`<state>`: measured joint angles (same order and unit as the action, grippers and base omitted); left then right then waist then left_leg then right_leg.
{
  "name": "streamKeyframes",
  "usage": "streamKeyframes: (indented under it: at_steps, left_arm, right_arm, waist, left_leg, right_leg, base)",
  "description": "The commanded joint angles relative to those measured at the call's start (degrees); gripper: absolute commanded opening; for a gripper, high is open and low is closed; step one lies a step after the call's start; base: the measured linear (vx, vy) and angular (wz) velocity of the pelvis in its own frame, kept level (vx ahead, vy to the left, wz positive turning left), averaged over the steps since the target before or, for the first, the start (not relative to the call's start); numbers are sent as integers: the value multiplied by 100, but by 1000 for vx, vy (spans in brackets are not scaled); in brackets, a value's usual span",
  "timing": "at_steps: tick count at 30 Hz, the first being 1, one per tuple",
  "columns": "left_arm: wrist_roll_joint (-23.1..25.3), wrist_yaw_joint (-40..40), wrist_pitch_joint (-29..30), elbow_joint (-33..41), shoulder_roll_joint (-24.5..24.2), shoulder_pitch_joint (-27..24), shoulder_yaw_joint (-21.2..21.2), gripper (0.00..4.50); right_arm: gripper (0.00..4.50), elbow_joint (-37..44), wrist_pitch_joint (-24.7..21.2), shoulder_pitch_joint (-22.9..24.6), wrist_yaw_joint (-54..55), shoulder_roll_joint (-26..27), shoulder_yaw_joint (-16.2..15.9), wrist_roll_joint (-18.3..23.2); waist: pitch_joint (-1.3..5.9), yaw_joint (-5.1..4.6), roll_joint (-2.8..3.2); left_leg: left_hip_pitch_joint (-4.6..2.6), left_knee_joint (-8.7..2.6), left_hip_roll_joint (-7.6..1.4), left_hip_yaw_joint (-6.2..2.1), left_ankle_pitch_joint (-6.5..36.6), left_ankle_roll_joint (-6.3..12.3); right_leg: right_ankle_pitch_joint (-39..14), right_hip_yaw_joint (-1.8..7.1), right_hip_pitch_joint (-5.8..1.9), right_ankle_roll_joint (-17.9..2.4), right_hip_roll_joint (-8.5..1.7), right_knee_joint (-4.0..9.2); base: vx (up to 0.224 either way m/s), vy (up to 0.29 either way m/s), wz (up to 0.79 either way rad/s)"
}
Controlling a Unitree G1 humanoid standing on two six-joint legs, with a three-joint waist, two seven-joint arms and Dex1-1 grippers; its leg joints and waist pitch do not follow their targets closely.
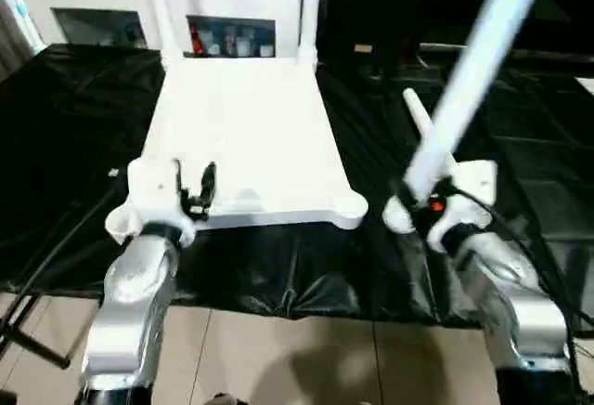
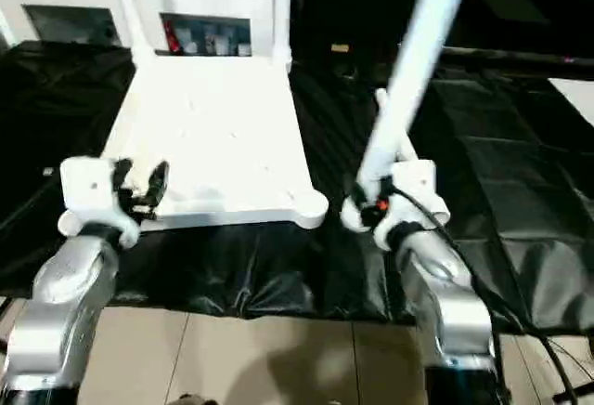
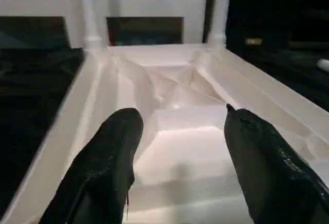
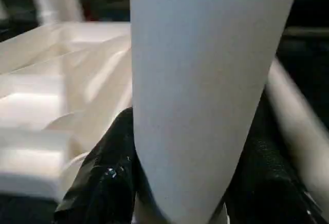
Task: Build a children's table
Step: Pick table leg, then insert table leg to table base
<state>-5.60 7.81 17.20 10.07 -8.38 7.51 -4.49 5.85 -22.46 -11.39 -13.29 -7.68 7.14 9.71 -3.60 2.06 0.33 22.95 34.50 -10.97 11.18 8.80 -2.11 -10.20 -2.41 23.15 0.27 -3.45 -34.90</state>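
Observation:
The children's table top (image 1: 251,136) lies upside down on a black sheet, ribbed underside (image 3: 175,106) facing up. Two white legs (image 1: 158,6) (image 1: 311,6) stand in its far corner sockets. The near right corner socket (image 1: 351,206) is bare. My left gripper (image 1: 190,187) hovers open over the near left part of the top, its black fingers (image 3: 108,157) apart with nothing between them. To the right of the top, my right gripper (image 1: 432,202) is shut on a third white leg (image 1: 473,71), which rises tilted up and to the right. Another leg (image 1: 419,117) lies on the sheet behind it.
A white cabinet (image 1: 232,15) with glass doors stands just behind the table top. The black sheet (image 1: 74,145) spreads wide on both sides. Tiled floor (image 1: 278,359) lies in front, with dark stand legs (image 1: 28,331) at the near left.

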Motion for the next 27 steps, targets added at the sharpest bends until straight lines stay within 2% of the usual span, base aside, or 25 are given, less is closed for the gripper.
streamKeyframes:
  at_steps: [1,2,3,5,6,7,8,9,10,11,14,15,17,18,19,20,22,23,24,25,26,27]
  left_arm:
    - [-326,496,238,-74,-39,217,190,299]
    - [-385,687,255,-184,-75,309,265,299]
    - [-456,856,262,-284,-91,384,324,299]
    - [-516,1373,226,-645,-210,581,565,299]
    - [-478,1531,201,-773,-273,636,662,299]
    - [-343,1968,143,-1128,-459,797,946,317]
    - [-226,2123,106,-1307,-543,888,1081,328]
    - [-77,2389,12,-1612,-649,1052,1265,335]
    - [-77,2389,12,-1612,-649,1052,1265,346]
    - [-28,2594,6,-1884,-688,1212,1351,346]
    - [222,2985,-104,-2731,-818,1773,1568,372]
    - [222,2985,-104,-2731,-818,1773,1568,372]
    - [285,3137,-180,-3153,-860,2054,1621,372]
    - [315,3273,-292,-3566,-883,2337,1653,372]
    - [319,3340,-358,-3758,-888,2474,1664,372]
    - [319,3340,-358,-3758,-888,2474,1664,372]
    - [246,3717,-354,-4115,-923,2738,1787,372]
    - [246,3717,-354,-4115,-923,2738,1787,372]
    - [289,4191,-421,-4484,-948,2955,1928,356]
    - [316,4371,-533,-4674,-935,3066,1954,356]
    - [316,4371,-533,-4674,-935,3066,1954,336]
    - [325,4464,-676,-4977,-879,3249,1916,333]
  right_arm:
    - [188,-46,63,-26,65,87,135,118]
    - [188,-73,95,-36,-75,51,80,155]
    - [188,-86,140,-37,-197,18,32,178]
    - [188,-136,121,-62,-438,-29,-10,261]
    - [188,-156,97,-72,-490,-36,-5,293]
    - [188,-226,49,-115,-615,-68,8,388]
    - [188,-272,48,-143,-666,-102,3,408]
    - [188,-360,34,-200,-748,-167,-6,432]
    - [188,-360,34,-200,-748,-167,-6,432]
    - [188,-445,23,-246,-800,-216,-14,456]
    - [188,-653,61,-383,-955,-373,-54,442]
    - [188,-653,61,-383,-955,-373,-54,442]
    - [188,-709,81,-427,-998,-419,-50,431]
    - [188,-720,86,-453,-1042,-457,-51,421]
    - [188,-710,78,-460,-1060,-471,-51,420]
    - [188,-710,78,-460,-1060,-471,-51,420]
    - [188,-689,44,-471,-1117,-501,-54,453]
    - [188,-689,44,-471,-1117,-501,-54,453]
    - [188,-733,51,-495,-1175,-543,-71,491]
    - [188,-761,70,-516,-1204,-573,-90,483]
    - [188,-761,70,-516,-1204,-573,-90,483]
    - [188,-773,63,-546,-1235,-593,-73,519]
  waist:
    - [355,-49,40]
    - [355,-55,36]
    - [354,-67,-2]
    - [349,-71,5]
    - [353,-66,14]
    - [363,-66,22]
    - [356,-72,-5]
    - [366,-74,-10]
    - [372,-69,6]
    - [371,-79,8]
    - [392,-67,24]
    - [396,-61,15]
    - [409,-53,7]
    - [411,-43,12]
    - [427,-35,17]
    - [433,-29,10]
    - [442,-34,-24]
    - [455,-14,-3]
    - [456,-11,-9]
    - [464,-2,-6]
    - [479,10,-34]
    - [476,7,-26]
  left_leg:
    - [-243,-429,-146,-187,2520,-295]
    - [-252,-424,-141,-191,2569,-289]
    - [-255,-417,-139,-186,2603,-280]
    - [-206,-438,-137,-198,2540,-259]
    - [-224,-435,-131,-199,2532,-240]
    - [-226,-430,-134,-200,2521,-247]
    - [-220,-433,-123,-194,2510,-219]
    - [-199,-445,-127,-202,2418,-219]
    - [-203,-448,-138,-204,2403,-243]
    - [-192,-458,-147,-200,2344,-254]
    - [-242,-434,-141,-178,2338,-260]
    - [-218,-443,-154,-179,2229,-246]
    - [-207,-432,-152,-159,2067,-188]
    - [-230,-408,-126,-132,2029,-157]
    - [-233,-409,-138,-142,1986,-168]
    - [-200,-419,-152,-147,1851,-145]
    - [-194,-406,-162,-128,1726,-88]
    - [-197,-394,-162,-125,1605,-54]
    - [-176,-389,-155,-116,1473,-5]
    - [-185,-382,-148,-109,1421,18]
    - [-172,-371,-151,-106,1280,61]
    - [-157,-375,-158,-107,1180,97]
  right_leg:
    - [-2931,177,-31,-177,-322,651]
    - [-2995,172,-24,-161,-319,658]
    - [-3006,171,-13,-138,-309,671]
    - [-3007,169,-53,-141,-330,659]
    - [-3059,175,-34,-116,-335,680]
    - [-3023,183,-29,-128,-338,664]
    - [-3062,184,-25,-112,-337,690]
    - [-2987,188,-58,-125,-345,670]
    - [-2924,190,-64,-159,-351,640]
    - [-2779,196,-79,-258,-359,634]
    - [-2633,206,-66,-410,-361,615]
    - [-2439,211,-99,-506,-372,586]
    - [-2195,220,-112,-619,-368,565]
    - [-2175,224,-95,-636,-354,584]
    - [-2077,227,-118,-680,-367,552]
    - [-1865,228,-154,-750,-373,519]
    - [-1701,226,-163,-873,-374,495]
    - [-1592,234,-169,-931,-387,479]
    - [-1418,235,-188,-991,-388,475]
    - [-1384,234,-185,-993,-382,472]
    - [-1211,237,-214,-1037,-390,436]
    - [-1026,230,-225,-1110,-387,418]
  base:
    - [0,0,0]
    - [0,0,0]
    - [0,0,0]
    - [0,0,0]
    - [0,0,0]
    - [0,0,0]
    - [0,0,0]
    - [0,0,0]
    - [0,0,0]
    - [0,0,0]
    - [0,0,0]
    - [0,0,0]
    - [0,0,0]
    - [0,0,0]
    - [0,0,0]
    - [0,0,0]
    - [0,0,0]
    - [51,-4,0]
    - [0,0,0]
    - [0,0,0]
    - [0,0,0]
    - [0,0,0]
